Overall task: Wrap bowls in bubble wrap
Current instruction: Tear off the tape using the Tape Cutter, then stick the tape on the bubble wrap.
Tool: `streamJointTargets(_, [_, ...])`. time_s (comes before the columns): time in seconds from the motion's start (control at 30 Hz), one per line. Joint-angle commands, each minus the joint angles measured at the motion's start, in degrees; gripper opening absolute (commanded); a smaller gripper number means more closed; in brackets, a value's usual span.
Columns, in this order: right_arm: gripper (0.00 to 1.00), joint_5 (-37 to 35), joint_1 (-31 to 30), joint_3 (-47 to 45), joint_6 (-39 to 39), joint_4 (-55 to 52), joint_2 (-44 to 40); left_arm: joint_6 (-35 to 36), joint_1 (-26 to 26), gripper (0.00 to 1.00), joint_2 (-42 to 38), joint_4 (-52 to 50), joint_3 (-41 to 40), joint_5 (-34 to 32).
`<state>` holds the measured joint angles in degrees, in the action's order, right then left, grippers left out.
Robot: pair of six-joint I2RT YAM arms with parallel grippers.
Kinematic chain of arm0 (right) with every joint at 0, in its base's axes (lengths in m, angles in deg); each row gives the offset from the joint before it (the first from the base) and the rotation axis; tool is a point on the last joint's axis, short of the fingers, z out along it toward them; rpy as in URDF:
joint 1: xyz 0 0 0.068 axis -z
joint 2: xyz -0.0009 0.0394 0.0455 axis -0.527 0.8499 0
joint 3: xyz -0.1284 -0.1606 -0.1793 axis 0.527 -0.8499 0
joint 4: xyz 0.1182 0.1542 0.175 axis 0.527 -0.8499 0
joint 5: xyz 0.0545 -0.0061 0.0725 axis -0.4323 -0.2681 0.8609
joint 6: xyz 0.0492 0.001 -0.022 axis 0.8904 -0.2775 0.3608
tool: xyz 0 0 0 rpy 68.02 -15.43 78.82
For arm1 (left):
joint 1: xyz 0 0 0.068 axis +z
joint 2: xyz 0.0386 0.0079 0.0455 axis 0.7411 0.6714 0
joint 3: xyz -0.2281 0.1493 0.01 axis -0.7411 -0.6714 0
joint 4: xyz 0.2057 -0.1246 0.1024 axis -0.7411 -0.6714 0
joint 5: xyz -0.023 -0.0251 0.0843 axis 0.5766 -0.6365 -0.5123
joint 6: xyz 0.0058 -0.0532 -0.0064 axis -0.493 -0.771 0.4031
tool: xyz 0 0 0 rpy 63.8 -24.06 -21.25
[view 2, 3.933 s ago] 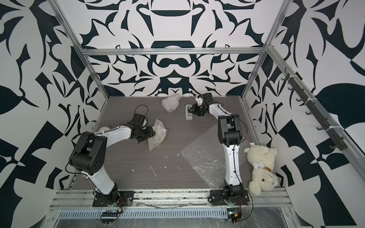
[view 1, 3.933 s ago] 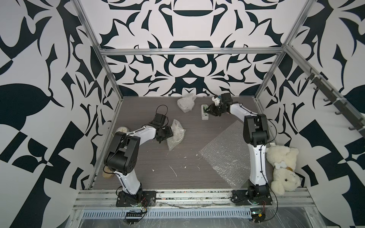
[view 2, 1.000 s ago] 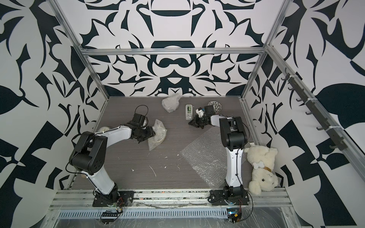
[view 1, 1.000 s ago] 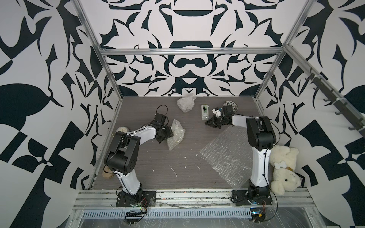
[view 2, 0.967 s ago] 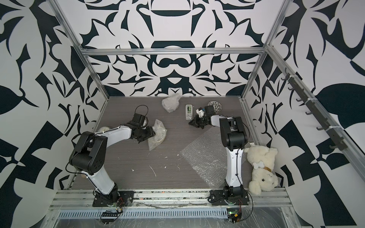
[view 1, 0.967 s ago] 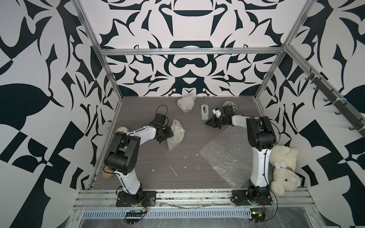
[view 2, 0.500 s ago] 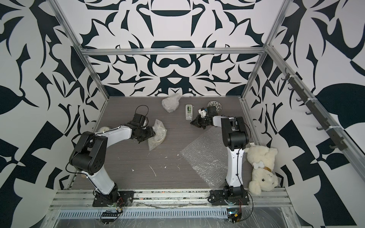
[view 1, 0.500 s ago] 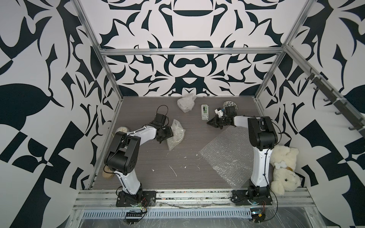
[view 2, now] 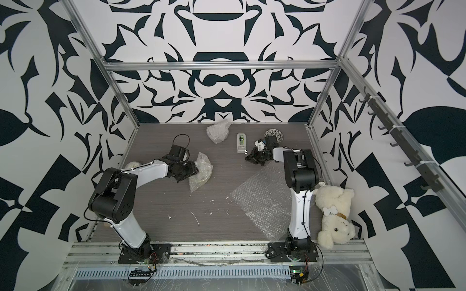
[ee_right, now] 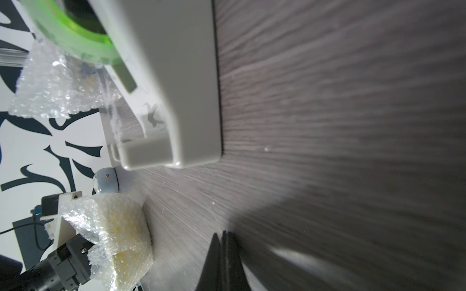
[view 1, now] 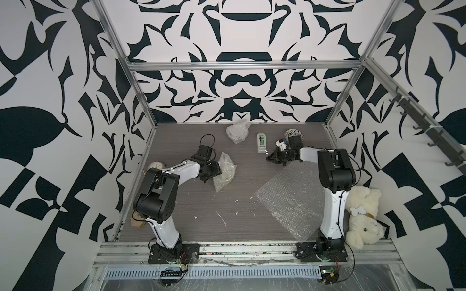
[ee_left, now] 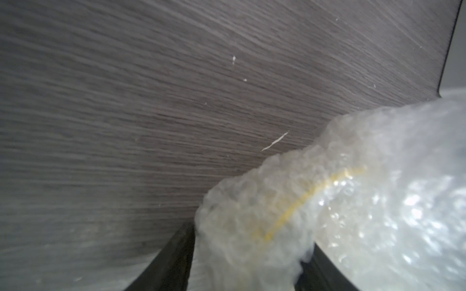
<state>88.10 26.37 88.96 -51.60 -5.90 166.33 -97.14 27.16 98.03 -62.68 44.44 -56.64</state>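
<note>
My left gripper [view 1: 213,173] [ee_left: 248,252] is shut on a white and yellow bowl [view 1: 224,172] [ee_left: 327,201] bundled in bubble wrap, resting on the table left of centre. My right gripper [view 1: 271,159] [ee_right: 222,252] is shut with nothing visible between its fingers. It hovers low just in front of the tape dispenser [view 1: 261,142]. A black-and-white floral bowl [view 1: 293,132] sits unwrapped at the back right, partly behind the right wrist. A flat sheet of bubble wrap [view 1: 290,199] lies at the front right. Another bubble-wrap bundle [view 1: 237,131] sits by the back wall.
A cream teddy bear [view 1: 363,216] leans outside the table's right edge beside the right arm's base. Two round tan objects [view 1: 156,165] [view 1: 137,223] lie along the left edge. Small white scraps [view 1: 222,218] dot the table's front middle.
The right gripper has drawn back from the tape dispenser toward the right and front, uncovering the floral bowl. The left gripper and its wrapped bowl have not moved.
</note>
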Motion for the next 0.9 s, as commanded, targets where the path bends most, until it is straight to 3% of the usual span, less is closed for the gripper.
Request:
streamJointTargets(0.0, [0.0, -2.98, 0.76, 0.25, -0.97, -4.7, -1.55, -0.18, -0.33, 0.62, 1.27, -2.06, -0.34, -1.43])
streamJointTargets(0.43, [0.0, 13.14, -3.29, 0.14, -3.53, -8.25, -9.37, -0.18, -0.43, 0.62, 3.16, -1.14, 0.31, -1.04])
streamJointTargets(0.63, [0.0, 16.12, -9.83, 2.47, -6.56, -15.44, -12.07, -0.16, -0.38, 0.62, 3.15, -0.98, 0.41, -1.0])
streamJointTargets(0.87, [0.0, 15.33, -18.61, 5.81, -3.43, -15.53, -11.98, -0.18, -0.52, 0.62, 3.3, -0.42, 0.58, -0.72])
